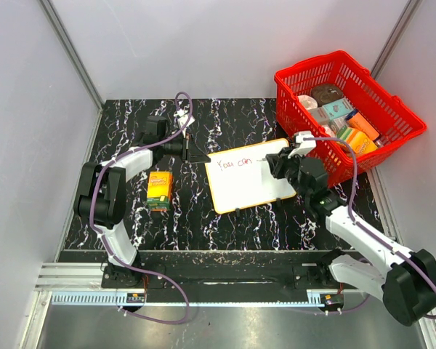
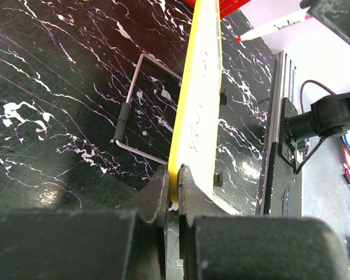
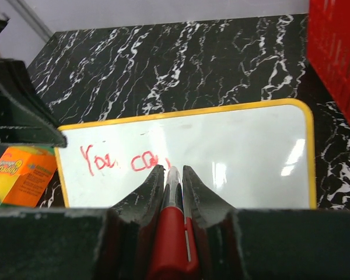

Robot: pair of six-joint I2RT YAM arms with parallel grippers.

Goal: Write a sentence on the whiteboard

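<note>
The whiteboard (image 1: 251, 178) with its orange-yellow rim lies mid-table, its far left corner pinched by my left gripper (image 1: 200, 155), which is shut on the rim (image 2: 176, 175). The sentence (image 1: 231, 163) reads "You can" in red on one line, also seen in the right wrist view (image 3: 123, 159). My right gripper (image 1: 277, 161) is shut on a red marker (image 3: 174, 233), tip just off the board, right of "can". The marker tip also shows in the left wrist view (image 2: 240, 38).
A red basket (image 1: 346, 113) full of packaged goods stands at the far right, close behind my right arm. An orange carton (image 1: 158, 190) lies left of the board. A wire stand (image 2: 134, 111) lies on the table beside the board's edge.
</note>
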